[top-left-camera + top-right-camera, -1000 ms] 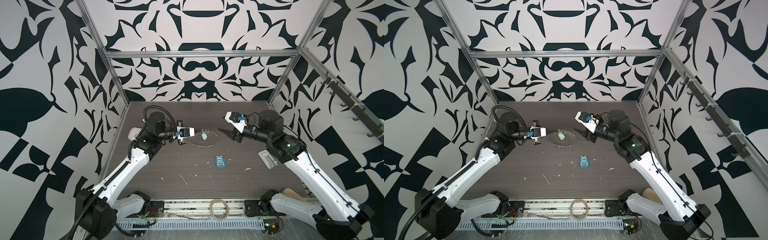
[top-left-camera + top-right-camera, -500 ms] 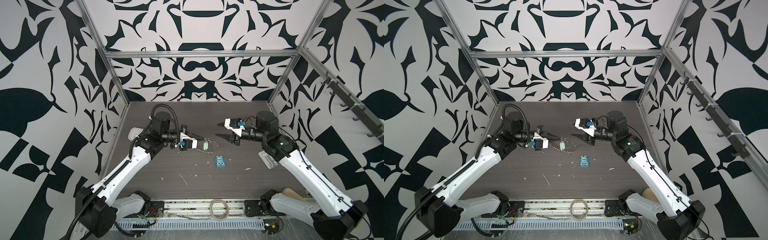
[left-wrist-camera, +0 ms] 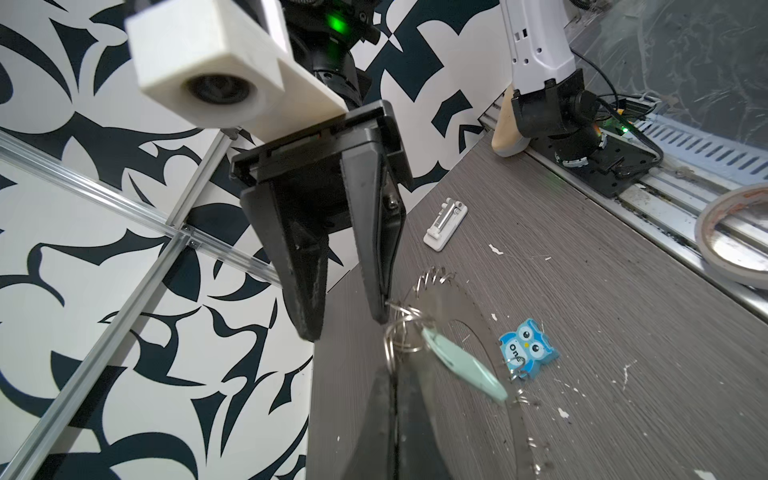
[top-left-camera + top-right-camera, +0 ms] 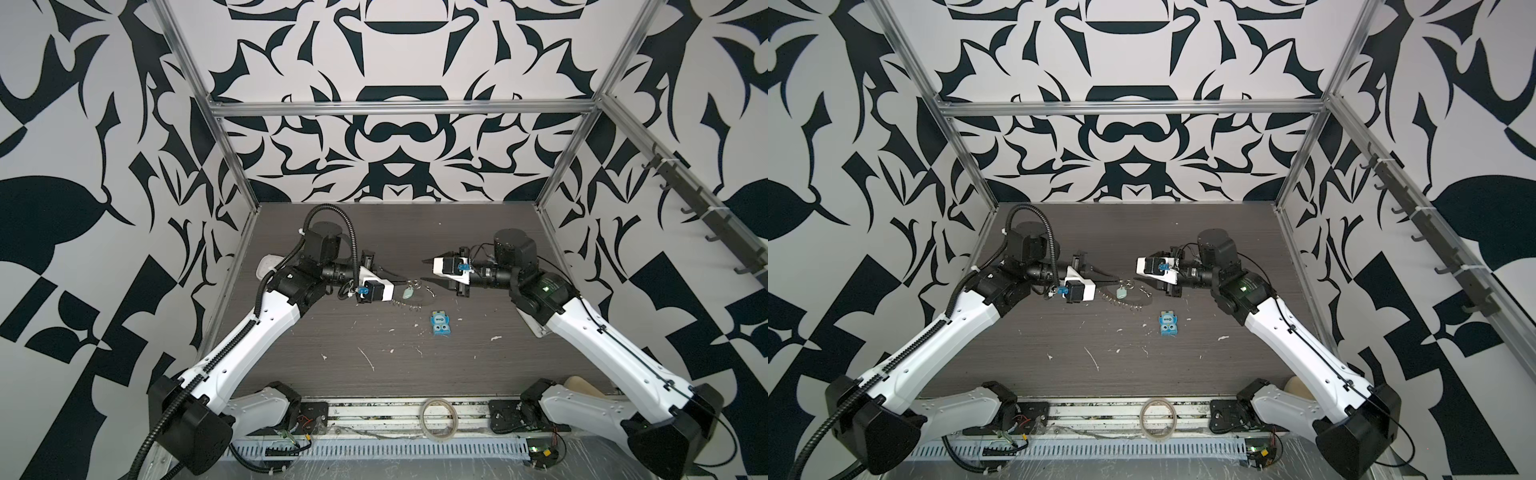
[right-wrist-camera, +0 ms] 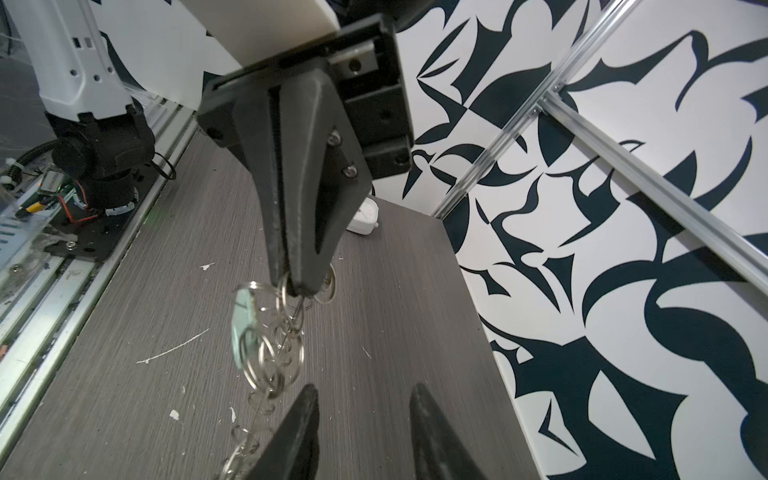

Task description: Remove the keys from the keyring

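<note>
My left pincer [image 5: 291, 286] stayed clamped on the keyring [image 3: 444, 303] just beyond the blue owl block [image 3: 528, 349], while my right pincer [image 3: 345, 324] had moved in, jaws narrowed yet apart, close by the keys [image 3: 461, 363], so I judged the pull-off still ahead.

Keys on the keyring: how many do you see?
1. The pale green tag hangs from small loops at the rim of the keyring, beside the shut tips of the left gripper. Other rim loops in view look bare; some may be hidden.
</note>
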### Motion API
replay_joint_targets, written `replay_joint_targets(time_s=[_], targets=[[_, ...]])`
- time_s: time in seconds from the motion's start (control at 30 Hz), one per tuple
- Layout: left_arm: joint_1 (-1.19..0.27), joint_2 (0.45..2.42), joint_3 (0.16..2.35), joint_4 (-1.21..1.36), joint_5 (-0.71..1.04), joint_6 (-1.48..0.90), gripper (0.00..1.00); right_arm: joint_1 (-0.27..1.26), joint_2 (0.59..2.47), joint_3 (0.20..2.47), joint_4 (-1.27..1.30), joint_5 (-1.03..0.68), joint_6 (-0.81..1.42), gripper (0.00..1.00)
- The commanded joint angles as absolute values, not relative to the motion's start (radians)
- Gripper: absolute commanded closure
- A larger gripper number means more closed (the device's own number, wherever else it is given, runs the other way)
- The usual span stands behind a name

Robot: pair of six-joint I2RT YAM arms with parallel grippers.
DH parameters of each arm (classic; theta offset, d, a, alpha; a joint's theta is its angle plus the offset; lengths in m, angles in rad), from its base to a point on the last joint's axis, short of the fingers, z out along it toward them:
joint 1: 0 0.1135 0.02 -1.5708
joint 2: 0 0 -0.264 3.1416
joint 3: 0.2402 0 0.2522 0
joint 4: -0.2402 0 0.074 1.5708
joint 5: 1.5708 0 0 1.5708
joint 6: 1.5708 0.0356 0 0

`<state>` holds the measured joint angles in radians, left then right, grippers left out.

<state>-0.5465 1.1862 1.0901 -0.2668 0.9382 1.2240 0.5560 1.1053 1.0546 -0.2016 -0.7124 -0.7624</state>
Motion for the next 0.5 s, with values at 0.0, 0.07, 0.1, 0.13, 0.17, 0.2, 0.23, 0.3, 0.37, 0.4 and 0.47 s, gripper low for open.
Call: replay_joint_targets(time_s=[0.0, 0.07, 0.1, 0.13, 0.17, 0.2, 0.23, 0.3, 0.37, 0.4, 0.47], targets=[[-0.551, 1.192, 1.090, -0.287, 0.989, 1.238, 1.00, 0.565, 1.089, 1.057, -0.127, -0.695, -0.781, 0.63], [-0.550, 1.189, 1.083, -0.287, 0.989, 1.236, 1.00, 0.566, 1.092, 1.066, -0.135, -0.699, -0.784, 0.63], [-0.551, 1.187, 1.079, -0.287, 0.989, 1.236, 1.00, 0.568, 1.094, 1.070, -0.138, -0.701, -0.784, 0.64], [-0.551, 1.182, 1.076, -0.288, 0.989, 1.236, 1.00, 0.569, 1.094, 1.068, -0.136, -0.701, -0.784, 0.64], [-0.551, 1.181, 1.073, -0.288, 0.989, 1.233, 1.00, 0.570, 1.094, 1.066, -0.131, -0.698, -0.783, 0.64], [-0.551, 1.179, 1.072, -0.288, 0.989, 1.231, 1.00, 0.569, 1.096, 1.066, -0.126, -0.690, -0.784, 0.64], [-0.551, 1.178, 1.071, -0.288, 0.990, 1.232, 1.00, 0.570, 1.098, 1.068, -0.130, -0.688, -0.793, 0.64], [-0.551, 1.177, 1.067, -0.288, 0.988, 1.229, 1.00, 0.576, 1.103, 1.079, -0.149, -0.703, -0.798, 0.65], [-0.551, 1.179, 1.065, -0.287, 0.990, 1.222, 1.00, 0.598, 1.098, 1.079, -0.164, -0.692, -0.810, 0.64], [-0.551, 1.180, 1.065, -0.287, 0.991, 1.219, 1.00, 0.605, 1.094, 1.073, -0.164, -0.687, -0.813, 0.65], [-0.550, 1.180, 1.061, -0.280, 0.996, 1.208, 1.00, 0.612, 1.087, 1.067, -0.164, -0.684, -0.810, 0.65]])
